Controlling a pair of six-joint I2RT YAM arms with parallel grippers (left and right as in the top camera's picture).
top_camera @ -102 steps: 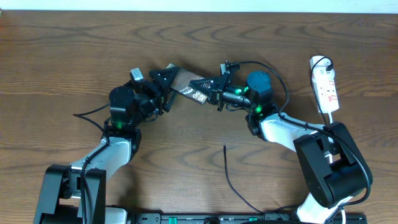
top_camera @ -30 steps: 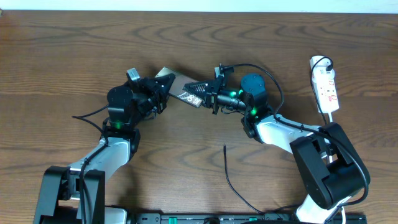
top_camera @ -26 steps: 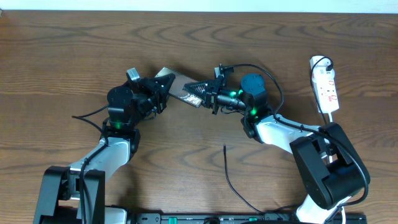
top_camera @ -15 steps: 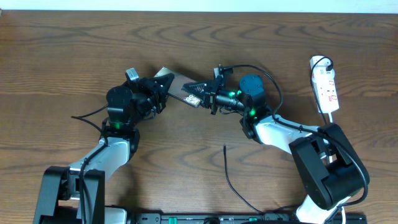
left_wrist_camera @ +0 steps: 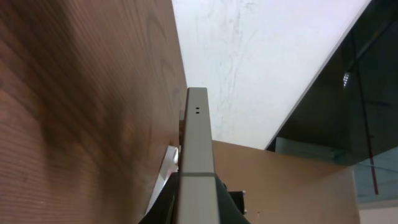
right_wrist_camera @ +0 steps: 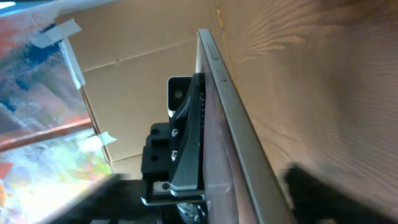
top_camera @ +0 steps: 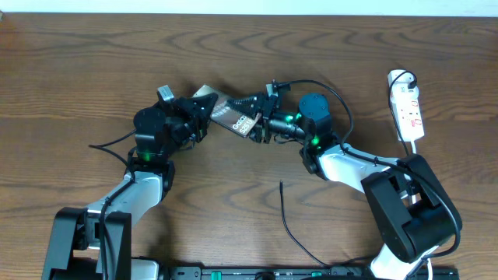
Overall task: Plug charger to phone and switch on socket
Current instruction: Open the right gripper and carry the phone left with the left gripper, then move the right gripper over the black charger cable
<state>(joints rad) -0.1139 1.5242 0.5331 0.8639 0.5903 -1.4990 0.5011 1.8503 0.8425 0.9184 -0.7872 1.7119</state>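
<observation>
Your table [top_camera: 93,62] has open wood on the far side of both grippers & out past the left gripper [top_camera: 204,109]. The socket [top_camera: 408,107] sits well apart from the right gripper [top_camera: 261,120], off to its right, long axis running far-to-near. It has red marks, but no text you can read.

The phone [top_camera: 229,115] spans between your two grippers, long axis running from one to the other, face toward the overhead cam. White lettering [top_camera: 237,119] on it looks like "Galaxy"; the rest is too small to read. The left gripper is clamped on its end of the phone. The right gripper's jaws stand spread & blurred either side of the other end, not pressing it.

The charger [top_camera: 285,214] lies on the near side of the right gripper, well apart from the phone, tip pointing toward the grippers.
</observation>
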